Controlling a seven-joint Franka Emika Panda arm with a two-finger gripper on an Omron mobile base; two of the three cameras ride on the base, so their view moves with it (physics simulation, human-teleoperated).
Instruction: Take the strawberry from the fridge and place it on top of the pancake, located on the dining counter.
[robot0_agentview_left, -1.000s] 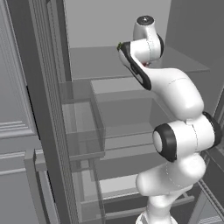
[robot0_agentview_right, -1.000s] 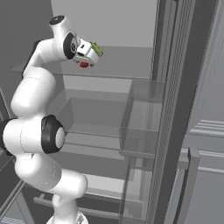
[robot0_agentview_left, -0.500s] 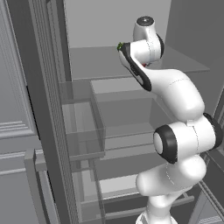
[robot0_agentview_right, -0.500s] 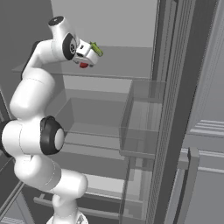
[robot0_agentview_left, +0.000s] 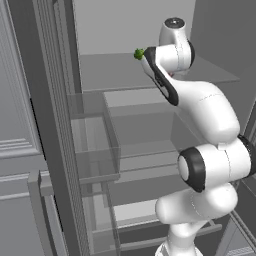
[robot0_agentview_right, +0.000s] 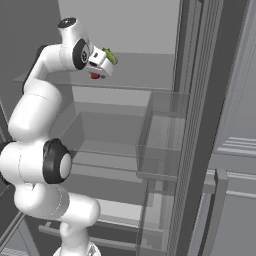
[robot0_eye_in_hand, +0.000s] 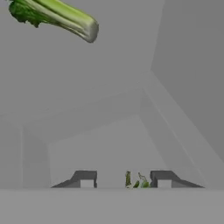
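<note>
The fridge (robot0_agentview_right: 200, 75) stood open. On its upper glass shelf (robot0_agentview_right: 145, 70) lay a green vegetable (robot0_eye_in_hand: 57, 16). The gripper (robot0_agentview_right: 98, 75) reached over that shelf, its jaws drawn in around the strawberry (robot0_agentview_right: 95, 76), whose green leaves showed between the fingertips (robot0_eye_in_hand: 86, 179).

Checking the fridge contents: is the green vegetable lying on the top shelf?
Yes, the green vegetable lies on the top shelf beside the robot's hand.

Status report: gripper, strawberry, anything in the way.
Gripper up at the fridge's top shelf, jaws closing around the strawberry; hold not confirmed. Green vegetable lies just beyond, apart from the fingers.
</note>
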